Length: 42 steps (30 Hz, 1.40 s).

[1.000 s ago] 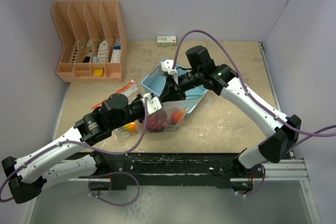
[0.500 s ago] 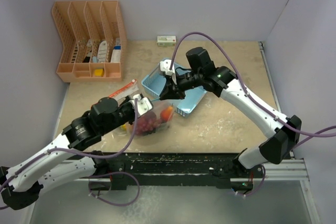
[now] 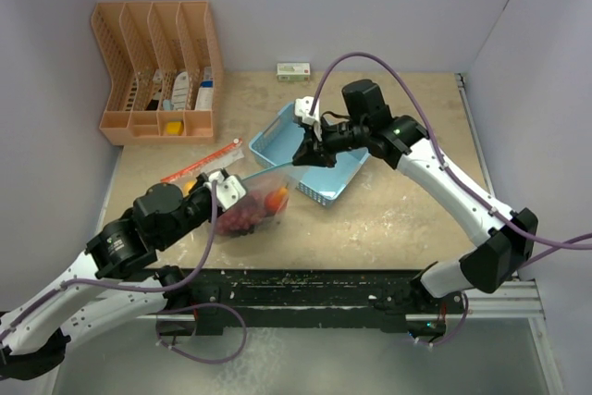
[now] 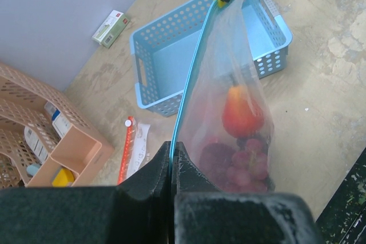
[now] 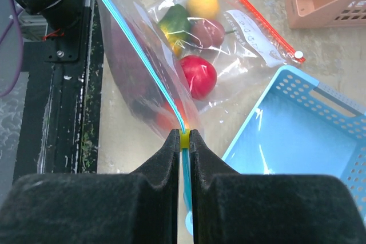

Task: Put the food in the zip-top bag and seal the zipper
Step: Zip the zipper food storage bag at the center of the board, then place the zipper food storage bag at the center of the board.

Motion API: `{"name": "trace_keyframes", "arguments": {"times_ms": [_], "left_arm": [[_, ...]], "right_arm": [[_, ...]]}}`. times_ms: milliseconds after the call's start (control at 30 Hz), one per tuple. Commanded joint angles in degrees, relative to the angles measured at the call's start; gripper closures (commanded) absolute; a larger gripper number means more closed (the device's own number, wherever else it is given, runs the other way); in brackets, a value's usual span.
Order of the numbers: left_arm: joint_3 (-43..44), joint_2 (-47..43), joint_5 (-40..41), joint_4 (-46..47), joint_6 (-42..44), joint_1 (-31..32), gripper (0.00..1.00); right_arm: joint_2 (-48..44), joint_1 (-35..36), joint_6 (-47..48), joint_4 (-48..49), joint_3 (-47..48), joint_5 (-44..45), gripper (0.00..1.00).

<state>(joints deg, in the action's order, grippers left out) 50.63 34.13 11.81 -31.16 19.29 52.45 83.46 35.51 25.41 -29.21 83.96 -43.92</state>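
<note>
Zip-top bag [image 4: 229,72] holds food [image 4: 241,115]; other bag's [image 5: 229,50] handwriting illegible.

Pale lilac-grey walls [image 3: 370,6] are closing in the beige, mottled worktop [image 3: 407,219] along its far, left and right edges. A black rail [image 3: 305,286] is running along the near edge. An orange slotted rack [image 3: 157,53] is standing in the far left corner, and soft, even light is falling over everything

The zip-top bag [image 4: 224,72] is glossy clear plastic; the basket [image 4: 154,98], slightly shiny.
</note>
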Motion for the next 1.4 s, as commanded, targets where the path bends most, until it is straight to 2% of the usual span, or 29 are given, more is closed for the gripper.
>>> {"name": "trace_keyframes", "arguments": {"times_ms": [0,500,533,567,600,633,700,733,867,1000,1133,1167,1200,1267,1300,1333,1367], "left_arm": [[1.76,-2.06,3.44,1.37,1.16,-0.55,1.0],[2.49,-1.39,4.27,1.12,1.72,-0.5,1.0],[2.57,-1.01,4.25,1.36,1.72,-0.5,1.0],[2.61,-0.57,4.26,1.9,1.72,-0.5,1.0],[2.69,0.04,4.64,2.67,1.6,-0.5,1.0],[3.04,0.94,5.28,3.61,1.25,-0.5,1.0],[5.33,3.81,6.35,5.11,-0.09,-0.5,1.0],[7.15,5.74,6.83,5.73,-0.62,-0.5,1.0],[14.63,14.86,10.65,8.39,-1.01,-0.5,1.0],[14.88,20.17,16.56,14.59,-0.57,-1.65,1.0],[13.74,23.06,15.07,17.52,-5.62,-8.79,1.0],[13.74,23.65,13.56,17.53,-7.37,-10.99,0.95],[13.75,24.18,12.53,17.53,-9.16,-12.63,0.82],[14.06,24.84,10.19,17.81,-11.55,-15.47,0.38],[14.34,24.84,9.11,18.06,-12.17,-16.27,0.09],[14.74,24.86,7.9,18.07,-12.51,-16.8,0.0],[15.28,24.89,6.85,17.8,-12.49,-17.04,0.01]], "right_arm": [[-1.54,-2.13,0.57,0.09,-0.81,4.72,1.0],[-2.63,-3.87,0.35,1.52,-3.14,6.58,1.0],[-2.6,-3.87,0.21,1.48,-2.92,6.11,0.96],[-2.65,-3.91,0.07,1.38,-2.67,5.85,0.85],[-2.8,-3.87,-0.31,1.47,-2.37,5.78,0.71],[-3.19,-3.87,-1.32,2.38,-2.27,5.6,0.49],[-4.32,-3.88,-4.31,5.34,-2.04,5.18,0.13],[-4.89,-3.92,-5.44,6.36,-1.8,5.28,0.02],[-7.37,-3.92,-15.09,13.95,-1.62,12.32,0.01],[-7.8,-3.87,-25.7,17.44,0.16,25.02,0.0],[-6.44,-3.88,-32.6,15.7,3.25,31.75,0.01],[-6.24,-3.87,-34.05,15.46,3.63,34.19,0.01],[-6.22,-3.91,-35.36,15.42,3.86,36.84,0.0],[-6.29,-3.87,-36.37,15.15,3.77,40.83,0.01],[-6.34,-3.88,-36.58,14.99,3.71,42.1,0.01],[-6.27,-3.87,-37.02,14.9,3.65,43.18,0.01],[-6.1,-3.89,-37.43,14.56,3.77,43.85,0.01]]}}
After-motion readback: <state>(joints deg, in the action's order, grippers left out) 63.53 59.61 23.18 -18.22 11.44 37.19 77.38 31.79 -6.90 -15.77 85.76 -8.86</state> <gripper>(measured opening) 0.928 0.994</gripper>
